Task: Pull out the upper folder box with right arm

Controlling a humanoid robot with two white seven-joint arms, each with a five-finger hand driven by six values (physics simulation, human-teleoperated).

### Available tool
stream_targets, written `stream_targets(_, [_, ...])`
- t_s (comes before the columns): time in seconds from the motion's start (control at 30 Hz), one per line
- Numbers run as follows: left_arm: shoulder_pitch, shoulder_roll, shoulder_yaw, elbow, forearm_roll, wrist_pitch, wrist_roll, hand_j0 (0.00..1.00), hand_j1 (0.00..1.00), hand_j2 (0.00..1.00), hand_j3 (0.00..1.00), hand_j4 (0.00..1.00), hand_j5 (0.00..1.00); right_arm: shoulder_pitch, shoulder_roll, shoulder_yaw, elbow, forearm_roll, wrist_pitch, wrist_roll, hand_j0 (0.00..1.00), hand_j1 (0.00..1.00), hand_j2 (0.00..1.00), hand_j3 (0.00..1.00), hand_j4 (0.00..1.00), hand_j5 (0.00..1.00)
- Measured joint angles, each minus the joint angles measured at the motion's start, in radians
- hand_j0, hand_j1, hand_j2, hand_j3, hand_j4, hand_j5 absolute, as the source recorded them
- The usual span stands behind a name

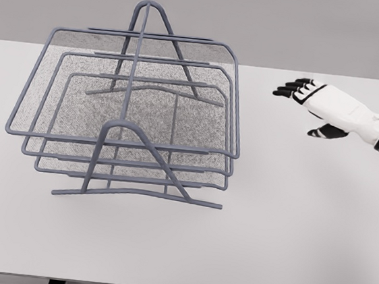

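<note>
A grey-blue wire rack [130, 115] with three stacked mesh trays stands on the left half of the white table [290, 220]. The upper tray [234, 99] is the largest and sits level in the frame, its right rim facing my right hand. My right hand [301, 94] hovers over the table to the right of the rack, well apart from the tray's rim. Its black-tipped fingers are stretched out toward the rack and its thumb hangs below, holding nothing. The left arm does not show.
The rack's A-shaped end frames [148, 22] rise above the trays at the front and back. Its feet [136, 194] rest on the table near the front left. The table's front edge runs along the bottom of the view.
</note>
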Motion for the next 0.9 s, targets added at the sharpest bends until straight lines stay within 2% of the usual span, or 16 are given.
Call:
stream_targets(0.03, [0.000, 0.000, 0.000, 0.000, 0.000, 0.000, 0.000, 1.00, 1.00, 1.00, 1.00, 1.00, 1.00, -0.006, -0.004, 0.003, 0.000, 0.000, 0.000, 0.001, 1.00, 1.00, 1.00, 1.00, 1.00, 1.00])
stream_targets(0.1, [0.000, 0.000, 0.000, 0.000, 0.000, 0.000, 0.000, 1.00, 1.00, 1.00, 1.00, 1.00, 1.00, -0.202, -0.042, 0.041, 0.005, 0.005, 0.000, 0.003, 1.00, 1.00, 1.00, 1.00, 1.00, 1.00])
stream_targets(0.17, [0.000, 0.000, 0.000, 0.000, 0.000, 0.000, 0.000, 1.00, 1.00, 1.00, 1.00, 1.00, 1.00, -0.410, -0.054, 0.142, 0.009, 0.002, 0.000, 0.007, 1.00, 1.00, 1.00, 1.00, 1.00, 1.00])
stream_targets(0.2, [0.000, 0.000, 0.000, 0.000, 0.000, 0.000, 0.000, 1.00, 1.00, 1.00, 1.00, 1.00, 1.00, -0.473, -0.056, 0.181, 0.010, -0.007, 0.001, 0.029, 1.00, 1.00, 1.00, 1.00, 1.00, 1.00])
stream_targets(0.43, [0.000, 0.000, 0.000, 0.000, 0.000, 0.000, 0.000, 1.00, 1.00, 1.00, 1.00, 1.00, 1.00, -0.459, 0.041, 0.407, -0.016, -0.001, -0.001, 0.110, 1.00, 1.00, 1.00, 1.00, 1.00, 1.00])
stream_targets(0.5, [0.000, 0.000, 0.003, -0.003, 0.000, 0.001, 0.000, 1.00, 1.00, 1.00, 1.00, 1.00, 1.00, -0.459, 0.074, 0.379, -0.006, -0.076, 0.025, 0.148, 1.00, 1.00, 1.00, 1.00, 1.00, 1.00])
stream_targets(0.6, [0.000, 0.000, 0.003, -0.003, 0.000, 0.001, 0.000, 1.00, 1.00, 1.00, 1.00, 1.00, 1.00, -0.457, 0.110, 0.365, 0.001, -0.111, 0.050, 0.175, 1.00, 1.00, 1.00, 1.00, 1.00, 1.00])
stream_targets(0.7, [0.000, 0.000, 0.003, -0.002, 0.000, 0.000, 0.000, 1.00, 1.00, 1.00, 1.00, 1.00, 1.00, -0.463, 0.117, 0.370, -0.010, -0.083, 0.054, 0.183, 1.00, 1.00, 1.00, 1.00, 1.00, 1.00])
stream_targets(0.73, [0.000, 0.000, 0.002, -0.001, 0.000, 0.000, 0.000, 1.00, 1.00, 1.00, 1.00, 1.00, 1.00, -0.468, 0.123, 0.398, -0.016, 0.006, 0.033, 0.181, 1.00, 1.00, 1.00, 1.00, 1.00, 1.00])
stream_targets(0.9, [0.000, 0.000, 0.003, -0.003, 0.000, 0.001, 0.000, 1.00, 1.00, 1.00, 1.00, 1.00, 1.00, -0.473, 0.124, 0.384, -0.038, 0.097, 0.023, 0.181, 1.00, 1.00, 1.00, 1.00, 1.00, 1.00])
